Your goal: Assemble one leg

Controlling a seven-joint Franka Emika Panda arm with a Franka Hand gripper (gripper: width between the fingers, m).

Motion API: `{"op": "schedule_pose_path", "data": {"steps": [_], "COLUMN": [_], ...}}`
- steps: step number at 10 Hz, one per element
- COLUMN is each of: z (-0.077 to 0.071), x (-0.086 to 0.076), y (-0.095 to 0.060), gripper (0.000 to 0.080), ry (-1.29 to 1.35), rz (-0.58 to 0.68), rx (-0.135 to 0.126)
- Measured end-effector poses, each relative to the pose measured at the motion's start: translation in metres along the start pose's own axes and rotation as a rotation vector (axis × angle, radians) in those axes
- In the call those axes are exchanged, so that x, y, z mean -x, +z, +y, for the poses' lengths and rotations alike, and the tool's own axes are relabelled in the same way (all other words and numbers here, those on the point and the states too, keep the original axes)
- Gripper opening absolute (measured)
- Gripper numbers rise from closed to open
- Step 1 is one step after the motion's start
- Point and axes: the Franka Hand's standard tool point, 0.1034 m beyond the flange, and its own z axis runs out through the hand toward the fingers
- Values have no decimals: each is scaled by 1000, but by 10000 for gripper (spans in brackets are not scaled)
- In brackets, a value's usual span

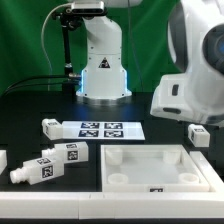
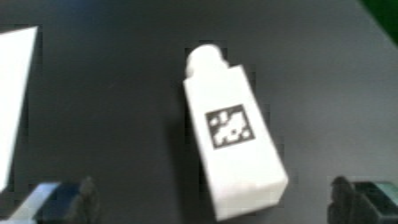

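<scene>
Gripper: wide apart, fingers flanking the leg's blunt end, not touching.
Leg: flat on the dark table below me, likely the one on the exterior view's right.
Grasp: I'd turn the wrist to match its slight skew, lower, and close on the body, not the stub.

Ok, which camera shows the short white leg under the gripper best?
The wrist view: the short white plastic leg fills the frame, tag and stub end clear. The exterior view probably shows this leg only small, at the exterior view's right edge.
</scene>
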Motion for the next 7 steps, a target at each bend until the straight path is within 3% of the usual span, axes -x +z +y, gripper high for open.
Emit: {"op": "schedule_pose_path", "data": {"steps": [2,5,7], "z": [-14,-13,-7], "x": [0,-1,-6], "y": [20,20,33], "gripper": [649,649,649], "ry": [-4,-3,11], "rz": [-17,-17,-45], "rx": [14,13,17]}}
